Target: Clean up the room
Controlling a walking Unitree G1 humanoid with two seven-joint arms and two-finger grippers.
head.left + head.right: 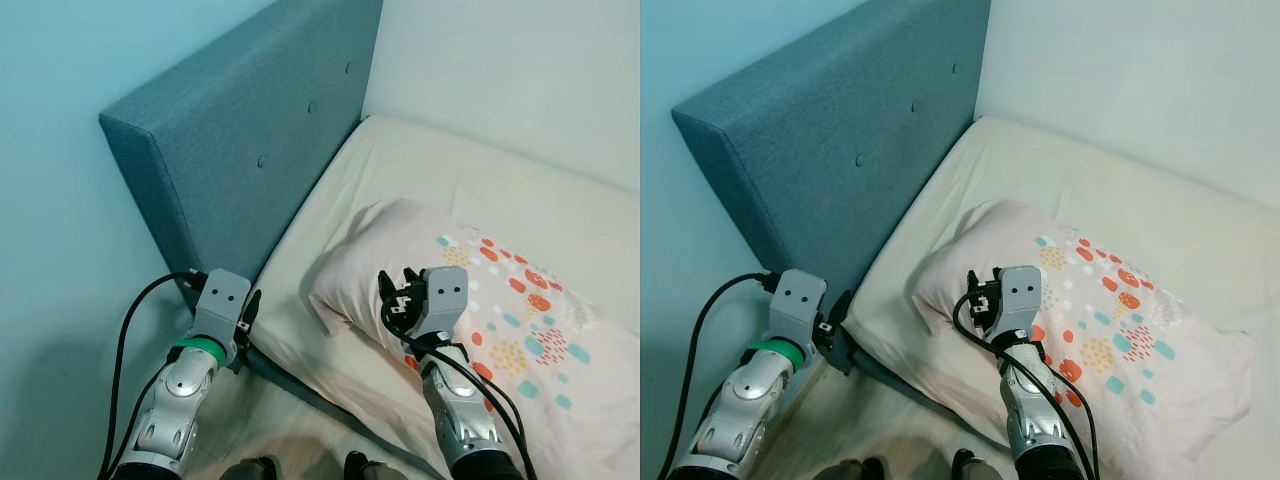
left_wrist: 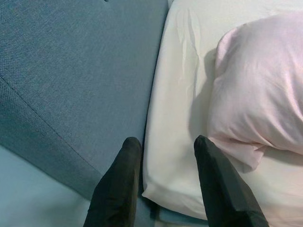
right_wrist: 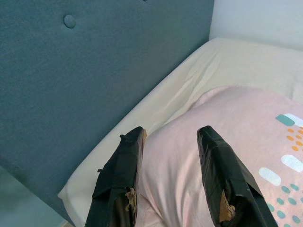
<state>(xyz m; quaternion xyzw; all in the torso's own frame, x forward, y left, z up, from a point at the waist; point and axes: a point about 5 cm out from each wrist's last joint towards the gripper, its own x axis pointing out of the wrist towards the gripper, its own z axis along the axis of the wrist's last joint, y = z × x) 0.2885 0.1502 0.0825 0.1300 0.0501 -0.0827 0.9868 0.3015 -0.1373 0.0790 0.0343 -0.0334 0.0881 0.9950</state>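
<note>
**A:** Lower centre of the left eye view: right gripper (image 1: 398, 292) hovers over the near corner of the soft pink fabric pillow with red, teal and orange dots (image 1: 470, 300). Fingers spread, nothing between them. Left gripper (image 1: 250, 312) sits lower left, by the foot of the blue-grey upholstered headboard with tufted buttons (image 1: 250, 130).

**B:** Pillow position?

**A:** Centre to lower right, lying flat on the cream sheeted mattress (image 1: 420, 170), plain pink end toward the headboard, patterned part trailing right.

**B:** Right eye view?

**A:** Same layout, shifted left. Pillow (image 1: 1080, 320) centre to right; right gripper (image 1: 982, 298) above its pink end; pale wall (image 1: 1140, 70) upper right.

**B:** Left wrist view?

**A:** Two black fingers (image 2: 118, 189) apart, empty, pointing at the seam where headboard (image 2: 71, 71) meets mattress (image 2: 175, 94). Pillow corner (image 2: 255, 94) at the right of the frame, not touched.

**B:** Right wrist view?

**A:** Fingers (image 3: 118, 179) parted over pink cloth (image 3: 227, 118); worn tips, brownish scuffs. Cannot tell whether they touch it.

**B:** Handling estimate?

**A:** Judged light, squashy, no stiffness; cloth creases and should bunch readily. Woven cover is unlikely to be slippery, not fragile. Best hold: pinch a fold at the near pink corner or edge seam. It will sag when lifted.
</note>
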